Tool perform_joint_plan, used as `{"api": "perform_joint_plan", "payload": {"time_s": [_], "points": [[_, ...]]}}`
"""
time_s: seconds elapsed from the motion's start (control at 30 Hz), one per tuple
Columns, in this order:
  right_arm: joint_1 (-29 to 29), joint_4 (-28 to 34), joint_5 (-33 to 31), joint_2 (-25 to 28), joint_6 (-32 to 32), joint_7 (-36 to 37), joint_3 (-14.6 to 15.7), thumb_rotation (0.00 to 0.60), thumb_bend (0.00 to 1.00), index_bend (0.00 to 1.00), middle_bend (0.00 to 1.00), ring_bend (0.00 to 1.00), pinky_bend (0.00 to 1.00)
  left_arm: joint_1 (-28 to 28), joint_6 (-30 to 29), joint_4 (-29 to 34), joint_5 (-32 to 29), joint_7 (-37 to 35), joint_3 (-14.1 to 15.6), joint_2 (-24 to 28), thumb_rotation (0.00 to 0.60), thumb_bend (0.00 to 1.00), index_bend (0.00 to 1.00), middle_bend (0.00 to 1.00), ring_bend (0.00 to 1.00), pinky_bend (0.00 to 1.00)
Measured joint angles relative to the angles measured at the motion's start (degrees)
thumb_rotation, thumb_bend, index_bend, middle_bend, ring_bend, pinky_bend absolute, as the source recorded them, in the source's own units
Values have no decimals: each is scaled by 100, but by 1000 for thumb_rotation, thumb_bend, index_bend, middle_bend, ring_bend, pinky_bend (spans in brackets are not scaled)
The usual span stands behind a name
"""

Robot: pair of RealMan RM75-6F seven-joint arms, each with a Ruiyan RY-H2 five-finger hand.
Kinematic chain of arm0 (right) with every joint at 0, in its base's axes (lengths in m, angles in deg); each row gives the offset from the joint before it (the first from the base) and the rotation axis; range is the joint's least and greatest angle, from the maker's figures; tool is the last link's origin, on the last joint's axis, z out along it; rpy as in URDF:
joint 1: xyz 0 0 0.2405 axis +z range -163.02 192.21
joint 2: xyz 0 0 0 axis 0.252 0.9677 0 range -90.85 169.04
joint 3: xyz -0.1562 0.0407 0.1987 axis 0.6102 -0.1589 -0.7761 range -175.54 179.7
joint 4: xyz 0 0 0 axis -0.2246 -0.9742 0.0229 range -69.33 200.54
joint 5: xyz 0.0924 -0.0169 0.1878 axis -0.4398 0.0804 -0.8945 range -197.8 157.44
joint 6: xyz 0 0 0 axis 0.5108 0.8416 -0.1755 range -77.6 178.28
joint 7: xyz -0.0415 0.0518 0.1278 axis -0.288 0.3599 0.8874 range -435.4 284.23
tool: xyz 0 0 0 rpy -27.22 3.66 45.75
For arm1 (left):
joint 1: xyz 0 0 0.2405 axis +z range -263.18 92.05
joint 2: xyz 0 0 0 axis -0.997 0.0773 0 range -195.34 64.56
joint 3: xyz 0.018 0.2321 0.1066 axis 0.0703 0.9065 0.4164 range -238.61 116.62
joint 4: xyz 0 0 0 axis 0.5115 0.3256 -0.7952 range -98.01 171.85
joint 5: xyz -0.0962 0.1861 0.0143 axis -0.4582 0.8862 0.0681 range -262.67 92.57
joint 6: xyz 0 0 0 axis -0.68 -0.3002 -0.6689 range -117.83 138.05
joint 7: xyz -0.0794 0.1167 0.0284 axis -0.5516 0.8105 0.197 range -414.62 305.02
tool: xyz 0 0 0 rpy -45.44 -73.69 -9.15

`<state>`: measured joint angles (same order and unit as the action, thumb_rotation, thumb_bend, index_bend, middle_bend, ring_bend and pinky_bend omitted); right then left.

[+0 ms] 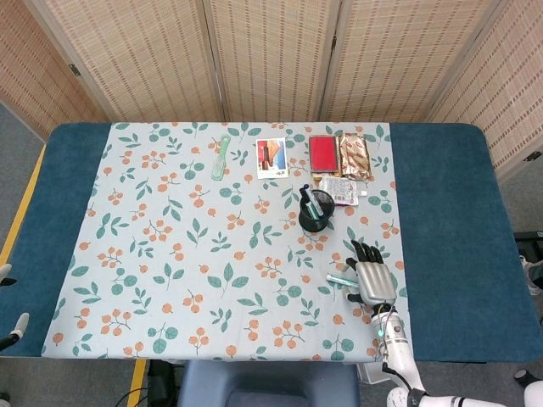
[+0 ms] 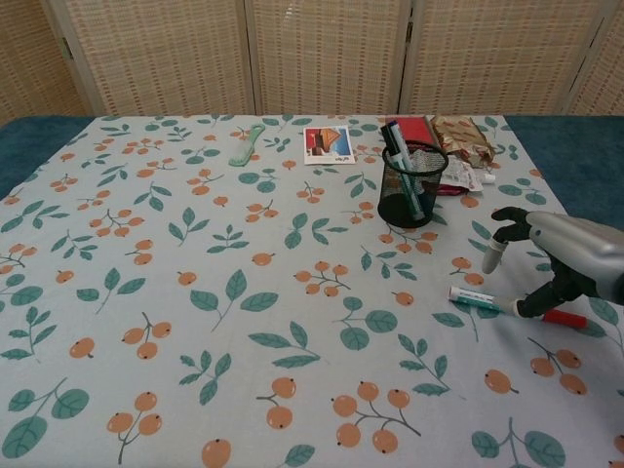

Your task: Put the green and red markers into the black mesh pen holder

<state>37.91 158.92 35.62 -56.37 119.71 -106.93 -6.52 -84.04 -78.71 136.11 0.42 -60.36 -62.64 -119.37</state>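
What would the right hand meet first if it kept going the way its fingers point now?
Probably the white wrapper: the right hand points up-table over the red marker, and only bare cloth seems to lie between, though depth is uncertain.

markers: 2 (image 2: pixel 514 308) (image 2: pixel 401 165) | pen holder: 1 (image 2: pixel 409 188) | card: 1 (image 2: pixel 327 143) | snack packets: 3 (image 1: pixel 324 153) | comb: 1 (image 2: pixel 247 144)

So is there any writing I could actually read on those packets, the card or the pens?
No text is legible in either view.
Picture card: print too small to read.
Red packet and brown packet: blurred.
White wrapper: markings unreadable.
Red-capped marker under the right hand: label too small.
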Motion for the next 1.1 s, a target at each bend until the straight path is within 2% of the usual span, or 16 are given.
{"api": "perform_joint_plan", "payload": {"time_s": [0.63,1.1], "points": [[284,-487,-315,-325,-315,1,-114,600,321,445,51,0,0,32,-81,-35,66,-54,36,13,600,399,0,292,148,289],[481,-869,-451,-502,-482,8,-174,600,360,603,128,0,0,102,-250,-88,129,-171,43,25,600,399,0,292,148,289]]}}
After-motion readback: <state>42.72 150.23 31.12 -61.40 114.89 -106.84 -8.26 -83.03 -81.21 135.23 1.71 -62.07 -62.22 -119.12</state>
